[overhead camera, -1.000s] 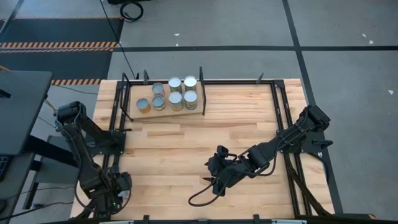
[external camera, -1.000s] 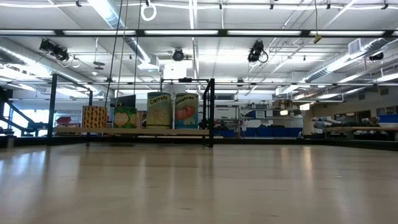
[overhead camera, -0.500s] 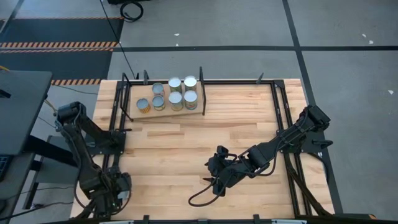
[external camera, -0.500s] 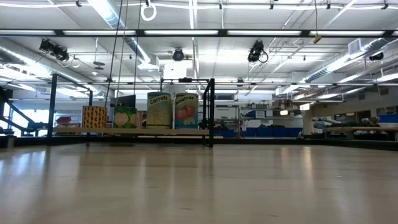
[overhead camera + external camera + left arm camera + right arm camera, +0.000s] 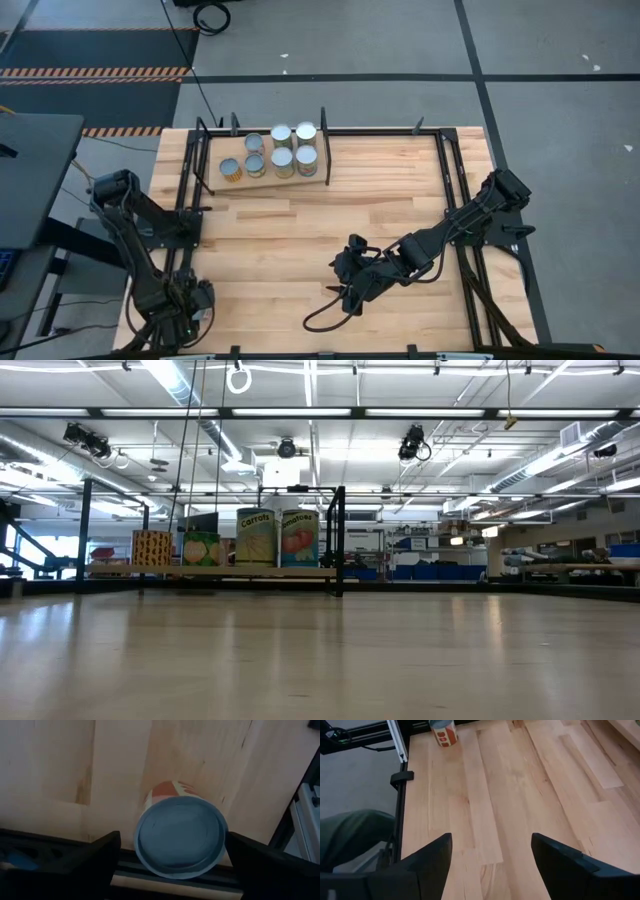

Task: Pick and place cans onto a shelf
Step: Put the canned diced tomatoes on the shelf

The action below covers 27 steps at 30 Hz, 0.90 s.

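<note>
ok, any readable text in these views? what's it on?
"Carrots": on the yellow can on the shelf, low view.
"Tomatoes": probably, on the can beside it; small, only just legible.
The green can and the patterned can: print too small to read.
The cans in the high and wrist views show no readable text.

Two dark jointed arms (image 5: pixel 440 238), black cable loop (image 5: pixel 325 318) trailing

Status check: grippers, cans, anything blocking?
Left gripper open, jaws astride one upright can. Right gripper open, empty, mid-table. Other cans on shelf. Nothing blocking.
</note>
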{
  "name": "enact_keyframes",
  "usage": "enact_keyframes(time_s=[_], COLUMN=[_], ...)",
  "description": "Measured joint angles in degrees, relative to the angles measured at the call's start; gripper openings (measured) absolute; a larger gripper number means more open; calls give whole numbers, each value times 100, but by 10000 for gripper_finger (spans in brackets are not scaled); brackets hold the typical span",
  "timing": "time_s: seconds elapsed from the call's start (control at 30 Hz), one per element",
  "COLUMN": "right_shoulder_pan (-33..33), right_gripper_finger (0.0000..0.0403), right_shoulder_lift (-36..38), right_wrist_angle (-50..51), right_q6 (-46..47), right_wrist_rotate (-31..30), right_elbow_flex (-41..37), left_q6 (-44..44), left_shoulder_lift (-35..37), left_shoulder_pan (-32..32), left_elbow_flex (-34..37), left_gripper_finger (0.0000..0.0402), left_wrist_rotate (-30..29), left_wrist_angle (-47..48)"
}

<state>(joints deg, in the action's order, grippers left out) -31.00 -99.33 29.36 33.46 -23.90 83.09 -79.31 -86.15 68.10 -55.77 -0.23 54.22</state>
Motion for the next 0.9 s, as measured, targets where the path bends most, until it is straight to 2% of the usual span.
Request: enact_keyframes(time_s=[0.23, 0.4, 0.73, 0.9], right_shoulder_pan=[-2, 0, -2, -2], right_gripper_finger=[280, 280, 280, 280], right_shoulder_lift=[0, 0, 0, 0], right_wrist_angle=[5, 5, 26, 27], right_q6=[85, 89, 150, 152], right_wrist_rotate=[106, 109, 107, 127], right_elbow_flex=[0, 0, 0, 0], left_q6=[43, 19, 134, 182], left_shoulder_lift=[137, 295, 74, -69], left_shoulder_pan=[-71, -64, 42, 37], left_elbow_flex=[0, 0, 2, 2], left_gripper_finger=[367, 367, 367, 366], left_wrist_rotate=[234, 128, -101, -6], left_wrist_angle=[-64, -35, -29, -275])
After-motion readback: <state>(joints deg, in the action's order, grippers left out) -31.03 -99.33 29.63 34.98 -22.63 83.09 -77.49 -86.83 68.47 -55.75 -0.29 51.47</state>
